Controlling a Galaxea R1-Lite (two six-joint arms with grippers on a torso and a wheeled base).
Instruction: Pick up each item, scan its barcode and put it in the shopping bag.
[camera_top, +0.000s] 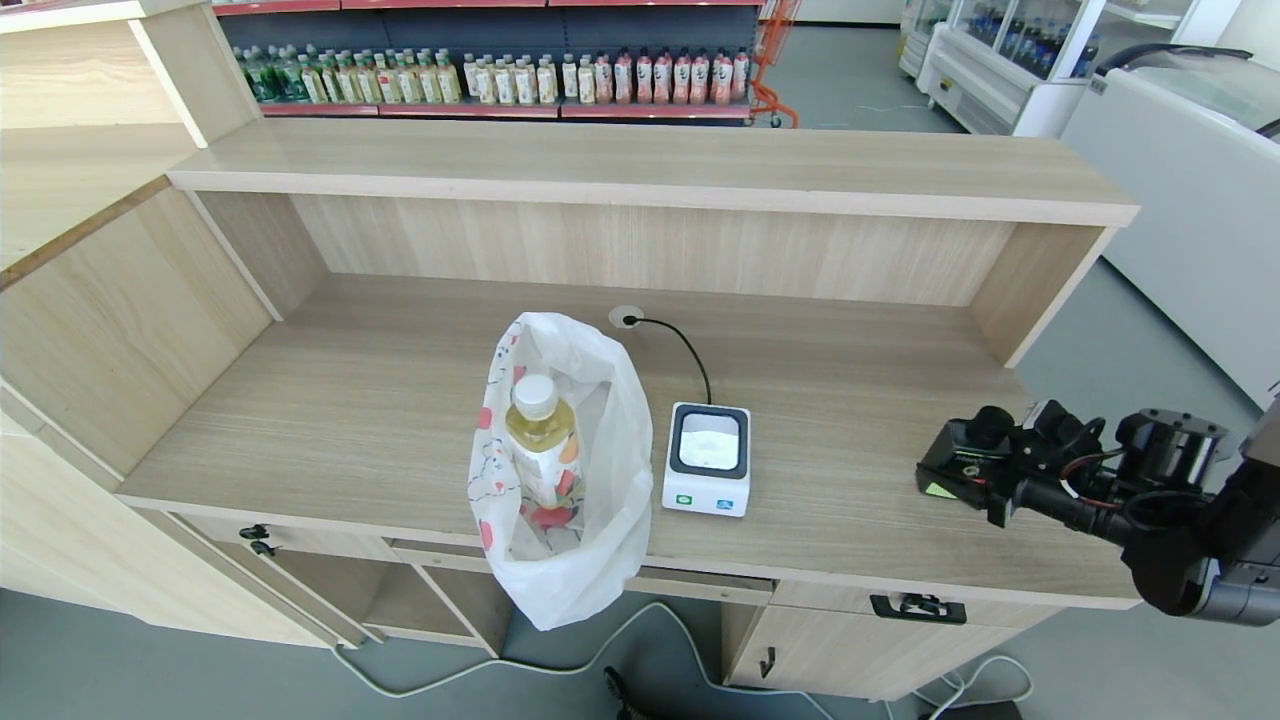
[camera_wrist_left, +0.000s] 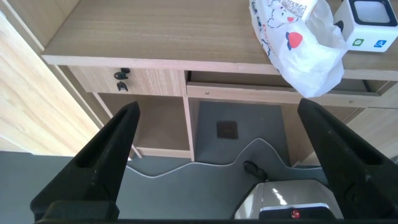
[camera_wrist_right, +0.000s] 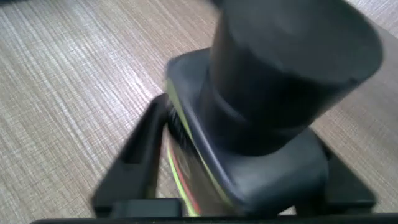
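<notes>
The right arm (camera_top: 1150, 510) comes in low from the robot's right side, with its wrist lying almost flat. The right gripper (camera_top: 950, 470) has its two fingers closing around a dark bottle (camera_top: 965, 450) with a black cap. The left gripper (camera_wrist_left: 217, 107) has its fingers (camera_wrist_left: 106, 162) spread wide apart, with nothing between them.

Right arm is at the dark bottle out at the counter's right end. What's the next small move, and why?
Probably finish closing the fingers on it, then lift it for the scanner. The right gripper is still closing on the dark bottle, well to the scanner's right. Only the drink bottle sits in the bag, and scanning comes before bagging.
</notes>
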